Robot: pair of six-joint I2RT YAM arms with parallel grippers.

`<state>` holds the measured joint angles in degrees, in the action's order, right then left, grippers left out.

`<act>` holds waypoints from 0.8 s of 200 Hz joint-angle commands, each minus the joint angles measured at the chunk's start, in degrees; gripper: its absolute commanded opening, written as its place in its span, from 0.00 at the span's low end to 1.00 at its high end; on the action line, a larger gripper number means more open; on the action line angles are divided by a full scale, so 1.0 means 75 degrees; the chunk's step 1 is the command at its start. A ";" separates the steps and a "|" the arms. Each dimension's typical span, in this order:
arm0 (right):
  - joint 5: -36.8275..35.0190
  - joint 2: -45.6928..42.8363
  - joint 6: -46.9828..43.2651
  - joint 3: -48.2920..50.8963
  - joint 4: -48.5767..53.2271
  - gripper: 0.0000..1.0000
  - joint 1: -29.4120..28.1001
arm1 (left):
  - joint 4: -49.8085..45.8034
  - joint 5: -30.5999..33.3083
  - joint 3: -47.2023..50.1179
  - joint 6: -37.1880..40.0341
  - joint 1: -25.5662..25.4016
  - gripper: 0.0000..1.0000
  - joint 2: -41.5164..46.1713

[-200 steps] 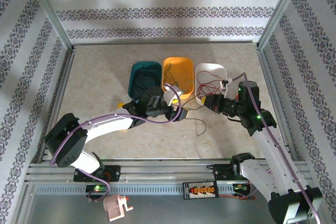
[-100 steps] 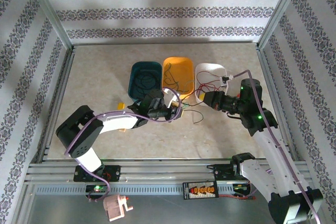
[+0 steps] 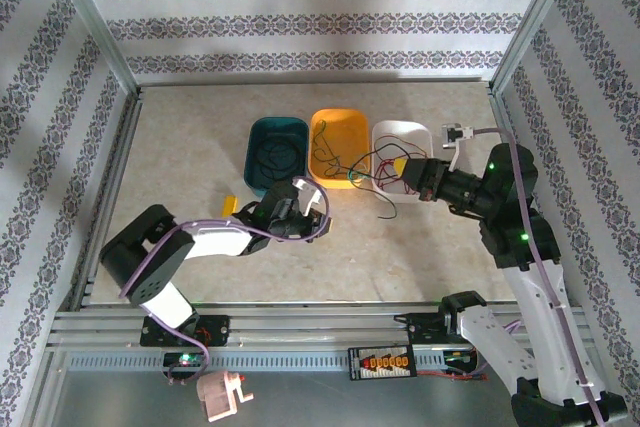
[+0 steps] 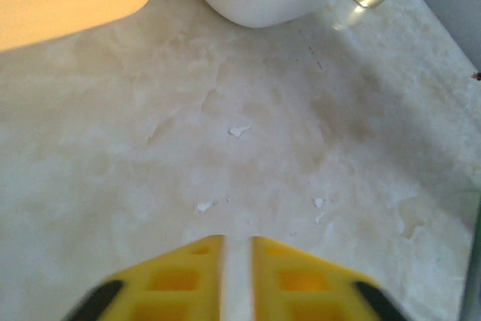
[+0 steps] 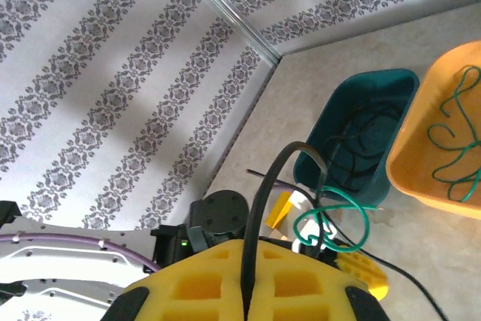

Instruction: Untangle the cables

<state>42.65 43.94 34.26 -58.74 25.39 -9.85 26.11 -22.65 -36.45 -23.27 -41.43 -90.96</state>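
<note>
The right tool (image 5: 246, 247), right of centre in the top view, pinches the cables (image 5: 259, 193), whose loose strands hang leftward onto the worktop (image 4: 248, 148), just right of the empty left tool (image 4: 237, 240), its pads a narrow slit apart.

Worktop (image 3: 190, 137): beige marbled finish, a few pale chips (image 4: 239, 131) in the surface. Walls at 9, 12 and 3 o'clock: white wallpaper (image 3: 300, 17) with grey floral stripes. Aluminium posts (image 3: 93, 19) at 11 and 1 o'clock. Slotted aluminium rail (image 3: 300, 319) along 6 o'clock. Light soft, shadows faint.
</note>
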 commanded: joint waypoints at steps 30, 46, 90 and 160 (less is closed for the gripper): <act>-0.0261 0.0192 -0.0355 -0.0143 0.0224 0.00 0.0048 | 0.0869 -0.0707 0.0073 -0.0746 0.0145 0.60 0.1391; -0.0316 0.0234 -0.0226 -0.0070 0.0089 0.00 -0.0054 | 0.1189 -0.0804 -0.0051 -0.1017 0.0111 0.61 0.1425; -0.0777 0.0223 0.0148 0.0157 -0.0260 0.00 -0.0484 | 0.1522 -0.0591 -0.0567 -0.1205 -0.0140 0.71 0.1283; -0.1909 0.0419 0.0204 0.0344 -0.0188 0.00 -0.1685 | 0.1253 0.1070 -0.1034 -0.0508 -0.0597 0.74 0.1600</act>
<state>31.46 46.48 35.66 -57.21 25.67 -20.10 35.57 -22.06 -42.52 -31.42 -44.31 -81.10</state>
